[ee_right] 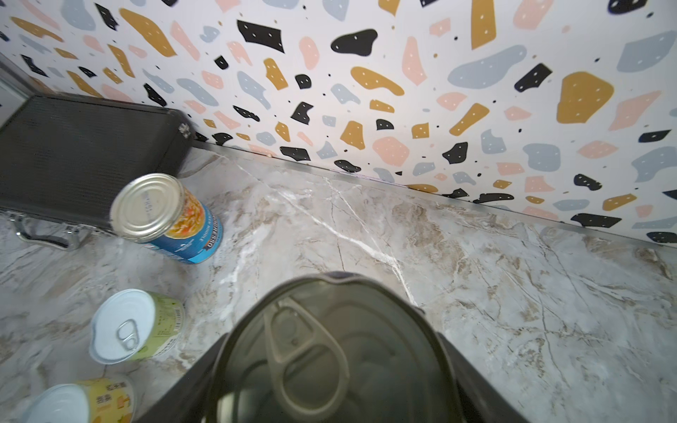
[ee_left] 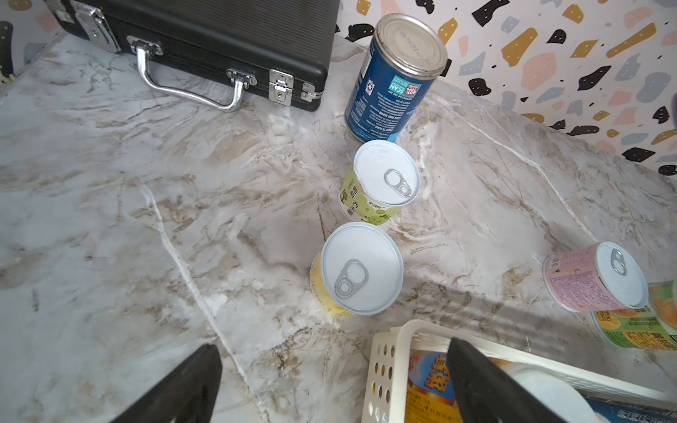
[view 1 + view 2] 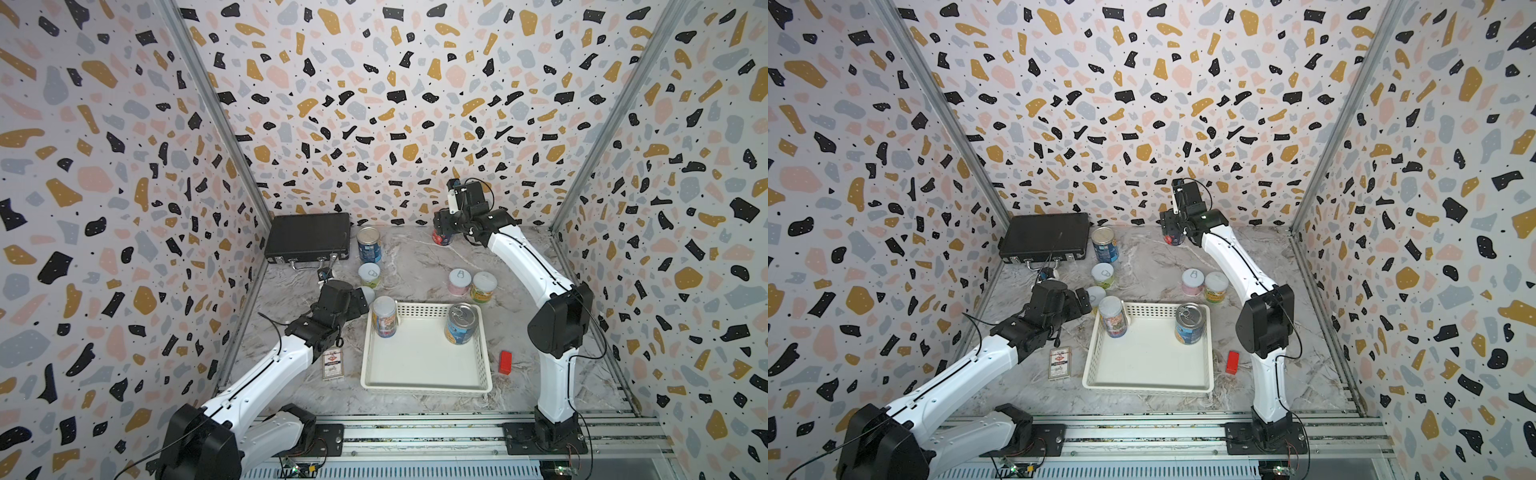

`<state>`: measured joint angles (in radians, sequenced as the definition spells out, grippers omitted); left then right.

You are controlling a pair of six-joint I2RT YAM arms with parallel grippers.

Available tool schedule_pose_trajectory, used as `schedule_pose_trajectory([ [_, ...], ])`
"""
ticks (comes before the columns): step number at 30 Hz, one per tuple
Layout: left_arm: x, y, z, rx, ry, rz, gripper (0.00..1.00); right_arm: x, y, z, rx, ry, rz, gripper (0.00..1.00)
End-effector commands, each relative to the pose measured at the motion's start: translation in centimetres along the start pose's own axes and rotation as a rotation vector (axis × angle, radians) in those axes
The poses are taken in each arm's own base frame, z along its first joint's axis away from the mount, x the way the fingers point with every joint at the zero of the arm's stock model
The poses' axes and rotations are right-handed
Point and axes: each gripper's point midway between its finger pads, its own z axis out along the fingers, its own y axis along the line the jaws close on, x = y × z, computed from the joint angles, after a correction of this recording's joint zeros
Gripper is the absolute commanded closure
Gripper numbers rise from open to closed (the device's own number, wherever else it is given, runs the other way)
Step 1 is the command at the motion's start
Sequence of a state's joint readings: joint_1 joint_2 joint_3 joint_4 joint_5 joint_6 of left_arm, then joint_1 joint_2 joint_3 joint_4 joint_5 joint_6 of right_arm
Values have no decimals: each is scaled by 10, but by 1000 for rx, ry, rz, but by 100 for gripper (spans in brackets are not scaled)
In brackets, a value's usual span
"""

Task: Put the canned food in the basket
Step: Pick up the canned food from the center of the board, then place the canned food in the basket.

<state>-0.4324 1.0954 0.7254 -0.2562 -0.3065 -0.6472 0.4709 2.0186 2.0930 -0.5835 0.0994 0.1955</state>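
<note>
The right gripper was clamped on a red can by the back wall, the left gripper hung wide open and empty near a yellow can, and two cans stood in the basket.

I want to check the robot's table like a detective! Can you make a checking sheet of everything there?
Surface: marble-look table, no spills seen.
Job's things: two cans in the white basket; five stand outside; one red can at the back.
Clutter: black briefcase, card box, red block.
Hands: left hand open, empty; right hand around the red can.
Cables: thin black wires along both arms.
Surroundings: speckled walls.
</note>
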Motion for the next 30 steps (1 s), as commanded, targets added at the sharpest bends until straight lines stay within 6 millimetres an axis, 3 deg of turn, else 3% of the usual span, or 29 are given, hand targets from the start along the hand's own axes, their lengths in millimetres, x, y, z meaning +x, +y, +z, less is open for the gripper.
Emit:
schedule_pose_trajectory([
  [1,-23,3,-11,-40,-46,-55,0,-51,6,-78,-11,-177,34,72],
  [9,-31,-1,-19,-8,-67,-49,0,-17,14,-168,-67,-227,72,68],
  [15,-28,-11,-14,38,-25,-10,0,23,24,-213,-120,-206,47,68],
  [24,-26,-19,-16,80,-6,18,0,83,52,-233,-274,-87,23,70],
  [30,-28,-15,-20,68,-24,17,0,119,65,-228,-302,-24,-56,71],
])
